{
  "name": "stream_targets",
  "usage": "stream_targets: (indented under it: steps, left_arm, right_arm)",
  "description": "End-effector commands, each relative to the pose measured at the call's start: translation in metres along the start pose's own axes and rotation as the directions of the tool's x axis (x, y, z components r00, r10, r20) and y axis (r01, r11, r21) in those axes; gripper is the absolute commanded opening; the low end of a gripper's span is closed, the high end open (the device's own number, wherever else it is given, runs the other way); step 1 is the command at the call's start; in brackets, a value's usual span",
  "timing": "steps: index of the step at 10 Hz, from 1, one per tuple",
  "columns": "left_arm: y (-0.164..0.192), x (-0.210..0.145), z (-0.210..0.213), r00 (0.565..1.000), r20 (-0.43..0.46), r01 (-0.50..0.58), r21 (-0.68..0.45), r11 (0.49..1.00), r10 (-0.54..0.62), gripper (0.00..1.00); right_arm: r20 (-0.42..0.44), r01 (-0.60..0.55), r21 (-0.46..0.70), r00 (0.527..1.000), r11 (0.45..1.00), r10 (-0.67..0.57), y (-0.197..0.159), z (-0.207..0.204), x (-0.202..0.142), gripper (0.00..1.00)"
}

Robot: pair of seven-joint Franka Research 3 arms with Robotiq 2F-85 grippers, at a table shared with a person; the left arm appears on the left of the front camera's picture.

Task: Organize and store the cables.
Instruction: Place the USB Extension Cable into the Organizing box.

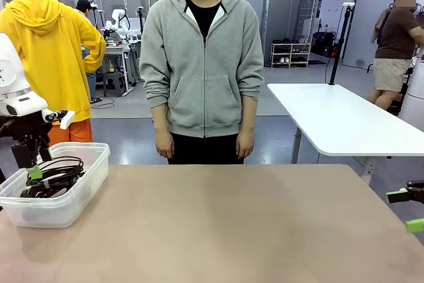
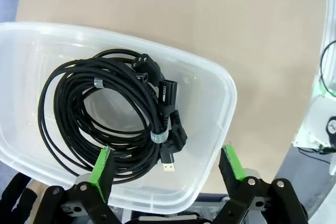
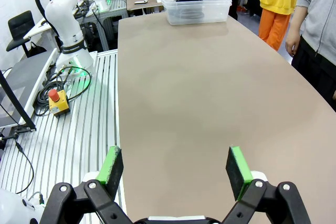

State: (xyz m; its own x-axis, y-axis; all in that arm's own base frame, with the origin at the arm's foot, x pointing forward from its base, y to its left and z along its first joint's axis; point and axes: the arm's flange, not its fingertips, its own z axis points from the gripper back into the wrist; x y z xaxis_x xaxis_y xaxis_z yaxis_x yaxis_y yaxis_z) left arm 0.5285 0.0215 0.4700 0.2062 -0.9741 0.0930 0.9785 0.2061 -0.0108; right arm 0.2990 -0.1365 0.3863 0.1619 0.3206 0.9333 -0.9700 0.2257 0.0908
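Front view gives me the brown table (image 1: 252,223) stretching across to a person in a grey hoodie (image 1: 202,64), who stands at the far edge with both hands hanging down, touching nothing. At the table's left end sits a clear plastic bin (image 1: 83,187), and my left arm (image 1: 16,97) comes down over it.

From the left wrist camera I look straight down into the bin (image 2: 210,103). The cables (image 2: 105,114) lie coiled on its floor, several black loops stacked together and bound by pale ties, with plug ends gathered at the side of the coil nearer the table's bare surface and one metal USB tip pointing out. My left gripper (image 2: 168,169) hangs above the bin with its green pads spread wide apart, one pad over the edge of the coil, the other over the bin's rim, gripping nothing.

My right gripper (image 3: 176,166), seen from its own wrist, is likewise spread wide with nothing between the pads, hovering over the near table edge, well apart from the bin (image 3: 197,9) at the far end. In the front view its green pads (image 1: 397,195) peek in at the right edge.
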Motion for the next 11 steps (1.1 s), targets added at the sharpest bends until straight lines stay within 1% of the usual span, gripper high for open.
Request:
stream_targets:
  steps: [1, 11]
  left_arm:
    - [0.0029, -0.0012, -0.0014, 1.000, -0.003, 0.006, 0.001, 1.000, -0.006, 1.00]
    - [0.0029, -0.0012, -0.0014, 1.000, -0.003, 0.006, 0.001, 1.000, -0.006, 1.00]
  right_arm:
    - [0.010, -0.013, 0.004, 1.000, 1.000, 0.013, 0.0004, 0.0012, 0.0005, 1.00]
    - [0.010, -0.013, 0.004, 1.000, 1.000, 0.013, 0.0004, 0.0012, 0.0005, 1.00]
